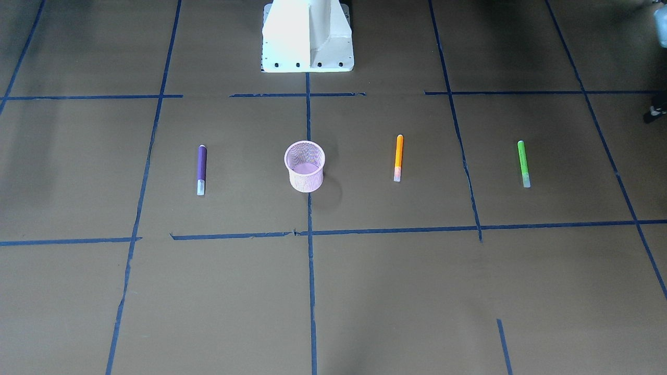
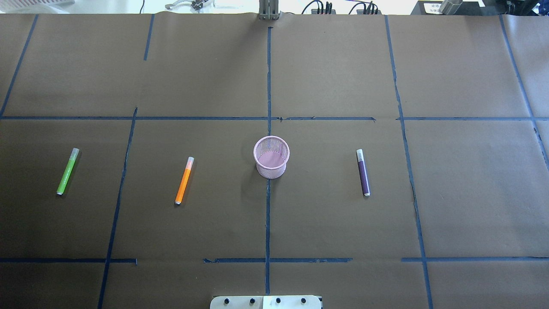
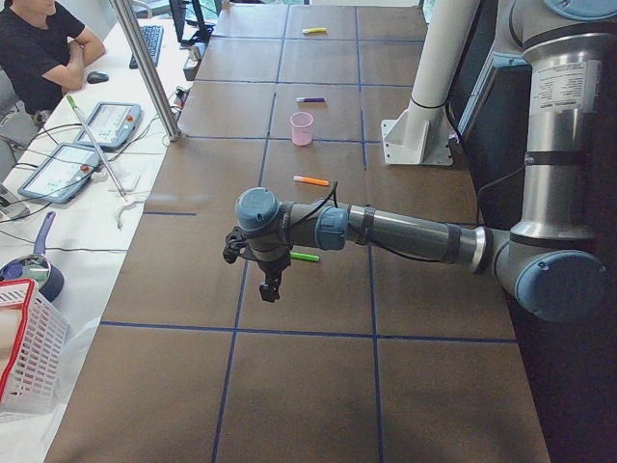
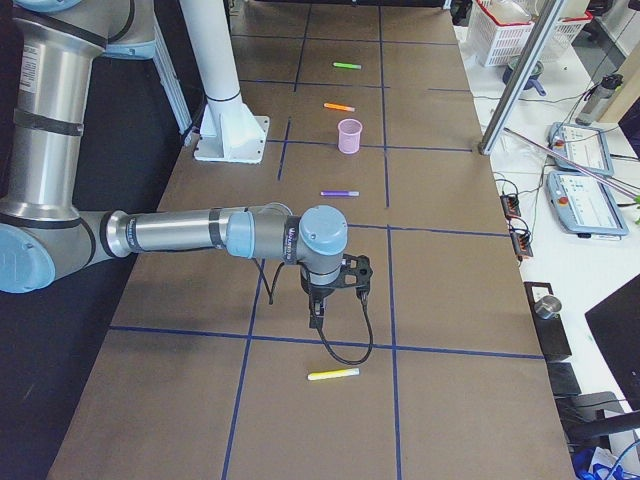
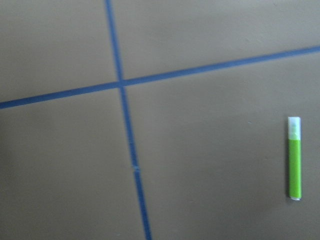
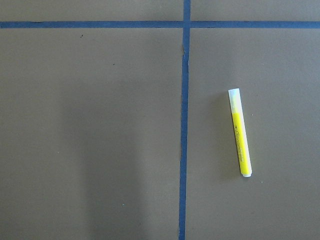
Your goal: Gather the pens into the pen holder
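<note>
Overhead exterior: pink wire-mesh cup standing between slim orange pen and slim purple pen.
Left gripper, right gripper: hovering above the table; fingers are parted.

Brown paper-covered tabletop open around small round pink wire-mesh cup, mouth open upward. Slim purple marker pen, orange marker pen, green marker pen lie flat, well apart, clear from above. White metal pedestal base stands at robot-side edge.
</note>
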Robot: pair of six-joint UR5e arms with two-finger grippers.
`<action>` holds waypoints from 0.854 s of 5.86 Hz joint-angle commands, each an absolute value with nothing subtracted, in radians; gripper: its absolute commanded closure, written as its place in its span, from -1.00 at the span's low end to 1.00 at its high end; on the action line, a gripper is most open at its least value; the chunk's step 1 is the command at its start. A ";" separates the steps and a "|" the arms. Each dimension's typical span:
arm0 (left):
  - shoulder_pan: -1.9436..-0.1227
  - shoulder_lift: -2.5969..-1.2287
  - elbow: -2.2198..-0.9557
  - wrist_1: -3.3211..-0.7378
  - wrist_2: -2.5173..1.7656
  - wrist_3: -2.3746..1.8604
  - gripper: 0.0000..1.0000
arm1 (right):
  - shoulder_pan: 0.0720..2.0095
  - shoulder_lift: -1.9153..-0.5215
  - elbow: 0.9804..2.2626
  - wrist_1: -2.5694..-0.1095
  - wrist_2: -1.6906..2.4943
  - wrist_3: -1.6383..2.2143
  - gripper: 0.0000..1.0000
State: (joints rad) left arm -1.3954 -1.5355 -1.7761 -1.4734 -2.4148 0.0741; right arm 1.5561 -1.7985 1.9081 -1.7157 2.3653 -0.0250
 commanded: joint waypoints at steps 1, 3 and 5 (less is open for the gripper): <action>-1.193 -1.618 -1.767 -1.471 -2.401 -0.148 -1.00 | 1.555 -1.810 1.904 -1.701 2.367 -0.025 -1.00; -1.092 -1.733 -1.644 -1.468 -2.402 -0.207 -1.00 | 1.555 -1.812 1.899 -1.701 2.372 -0.025 -1.00; -1.009 -1.850 -1.493 -1.471 -2.375 -0.308 -0.95 | 1.555 -1.812 1.899 -1.701 2.373 -0.025 -1.00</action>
